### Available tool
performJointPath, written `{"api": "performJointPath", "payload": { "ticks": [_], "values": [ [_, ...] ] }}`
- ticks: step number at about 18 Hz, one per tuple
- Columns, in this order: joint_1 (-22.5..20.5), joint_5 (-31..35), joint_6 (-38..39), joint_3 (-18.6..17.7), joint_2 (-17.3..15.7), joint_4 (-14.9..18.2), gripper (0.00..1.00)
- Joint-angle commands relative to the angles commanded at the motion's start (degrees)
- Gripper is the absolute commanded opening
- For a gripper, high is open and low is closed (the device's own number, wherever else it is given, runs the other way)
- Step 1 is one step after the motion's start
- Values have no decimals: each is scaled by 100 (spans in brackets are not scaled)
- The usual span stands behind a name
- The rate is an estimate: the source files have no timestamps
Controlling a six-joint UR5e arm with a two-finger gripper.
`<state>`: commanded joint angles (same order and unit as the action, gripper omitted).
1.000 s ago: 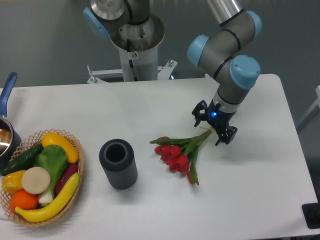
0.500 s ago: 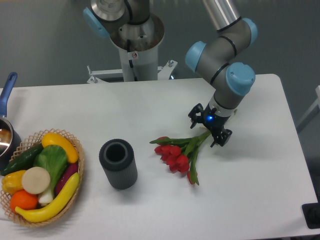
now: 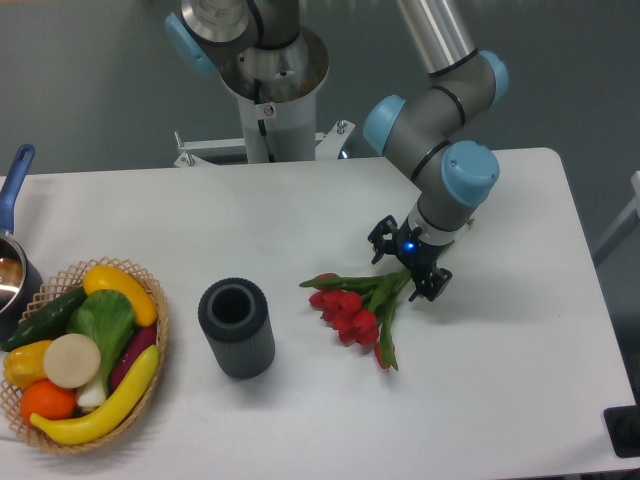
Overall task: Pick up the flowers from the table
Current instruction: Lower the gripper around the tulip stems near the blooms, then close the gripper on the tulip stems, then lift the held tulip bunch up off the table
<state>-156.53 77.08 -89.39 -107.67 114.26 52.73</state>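
While I watch the single fixed view, I see the gripper (image 3: 404, 262) right of centre, its two black fingers spread apart, one on each side of the green stem end of the flowers (image 3: 352, 308). I cannot tell whether either finger touches the stems. The red tulip heads lie just below and left of the gripper, flat on the white table (image 3: 520, 340), leaves trailing to the left and downward. A dark grey ribbed cylinder (image 3: 236, 326) stands upright left of the bunch, well apart from it. At the lower left, a wicker basket (image 3: 155, 345) holds plastic fruit and vegetables. A blue-handled pot (image 3: 14, 255) sits at the left edge.
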Motion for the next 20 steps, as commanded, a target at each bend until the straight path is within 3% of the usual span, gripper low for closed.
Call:
{"api": "performJointPath", "payload": {
  "ticks": [3, 7, 8, 18, 20],
  "values": [
    [0, 0, 27, 9, -9, 0, 42],
    [-9, 0, 27, 70, -9, 0, 35],
    [0, 0, 61, 114, -9, -17, 24],
    [-79, -44, 123, 404, -132, -18, 23],
    [-79, -218, 141, 422, -464, -18, 23]
  ]
}}
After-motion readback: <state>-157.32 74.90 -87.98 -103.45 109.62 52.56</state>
